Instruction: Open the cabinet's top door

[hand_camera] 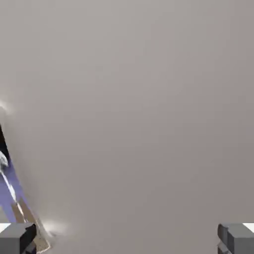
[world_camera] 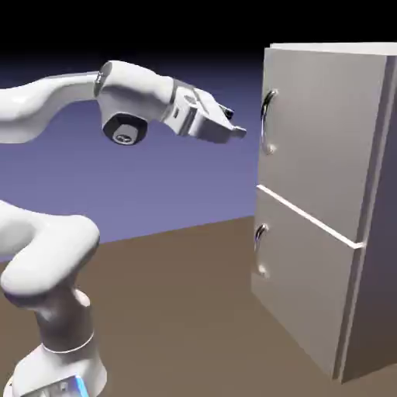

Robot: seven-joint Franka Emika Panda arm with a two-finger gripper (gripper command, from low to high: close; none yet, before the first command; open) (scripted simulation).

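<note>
Two doors on the cabinet [world_camera: 326, 194], both shut, gripper [world_camera: 236, 130] not yet at the handle.

Standing on the floor [world_camera: 194, 310] at the exterior view's right, with the top door [world_camera: 322, 132] above the shorter lower panel [world_camera: 302, 287]. Fitted with a curved silver bar handle [world_camera: 267, 122] at the edge nearest the arm, probably so a pull there swings the panel outward. Gripper held level and aimed at that handle, near it but apart, jaws spread wide with nothing between them; likely set so to straddle the bar. In the hand view, grey fingertips [hand_camera: 17, 238] far apart at the bottom corners and plain grey panel filling nearly everything. No brand, label or readable writing anywhere.
</note>
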